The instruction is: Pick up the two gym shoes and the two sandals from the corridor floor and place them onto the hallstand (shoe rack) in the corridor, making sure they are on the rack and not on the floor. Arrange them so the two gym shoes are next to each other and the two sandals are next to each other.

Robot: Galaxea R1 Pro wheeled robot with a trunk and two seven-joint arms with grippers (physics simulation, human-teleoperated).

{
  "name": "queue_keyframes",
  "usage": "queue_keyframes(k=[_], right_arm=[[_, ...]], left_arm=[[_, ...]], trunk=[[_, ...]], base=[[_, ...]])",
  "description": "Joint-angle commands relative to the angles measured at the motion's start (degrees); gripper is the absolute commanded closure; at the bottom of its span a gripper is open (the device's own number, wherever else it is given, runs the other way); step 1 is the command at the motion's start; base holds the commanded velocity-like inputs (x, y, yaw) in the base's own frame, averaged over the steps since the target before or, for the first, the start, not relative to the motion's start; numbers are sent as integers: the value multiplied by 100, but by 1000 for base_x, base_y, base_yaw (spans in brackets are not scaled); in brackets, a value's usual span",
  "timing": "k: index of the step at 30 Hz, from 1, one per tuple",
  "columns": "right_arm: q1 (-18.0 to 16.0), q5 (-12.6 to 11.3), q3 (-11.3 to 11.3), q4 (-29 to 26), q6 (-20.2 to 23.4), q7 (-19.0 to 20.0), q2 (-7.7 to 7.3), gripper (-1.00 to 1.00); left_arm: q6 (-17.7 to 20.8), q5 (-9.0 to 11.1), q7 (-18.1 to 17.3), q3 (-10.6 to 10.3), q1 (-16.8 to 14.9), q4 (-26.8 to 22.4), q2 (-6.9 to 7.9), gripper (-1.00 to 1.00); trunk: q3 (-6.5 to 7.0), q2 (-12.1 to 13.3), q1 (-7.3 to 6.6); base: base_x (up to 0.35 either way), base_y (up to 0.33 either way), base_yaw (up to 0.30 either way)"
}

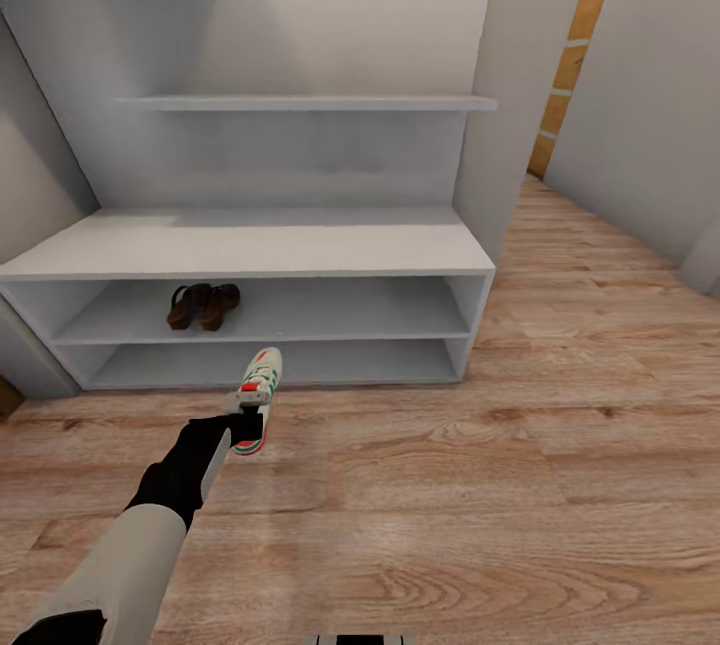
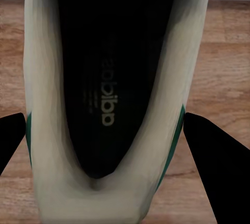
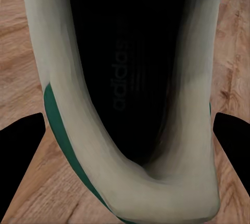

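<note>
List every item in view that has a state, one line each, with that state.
Dark brown leather sandals: side by side on the grey hallstand's upper open tier.
White gym shoe with teal stripes: held off the floor by the left gripper.
Second white gym shoe: between the right gripper's fingers.

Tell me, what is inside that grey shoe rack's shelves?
On the upper open tier of the light-grey hallstand sit two dark brown leather sandals, side by side. The lower tier looks bare, though the white sneaker in the left pincer covers part.
</note>
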Motion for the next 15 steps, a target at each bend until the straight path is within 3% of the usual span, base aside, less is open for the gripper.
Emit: queue_keyframes(k=[1, 15], right_arm=[[-6, 27, -12, 7, -19, -11, -1, 100], [-6, 279, -12, 43, -20, -20, 8, 100]], left_arm=[[24, -58, -39, 30, 1, -16, -9, 100], [-63, -69, 293, 30, 26, 22, -175, 100]], trunk=[[-7, -2, -1], [-11, -2, -1]], base=[[0, 0, 17], [11, -2, 2]])
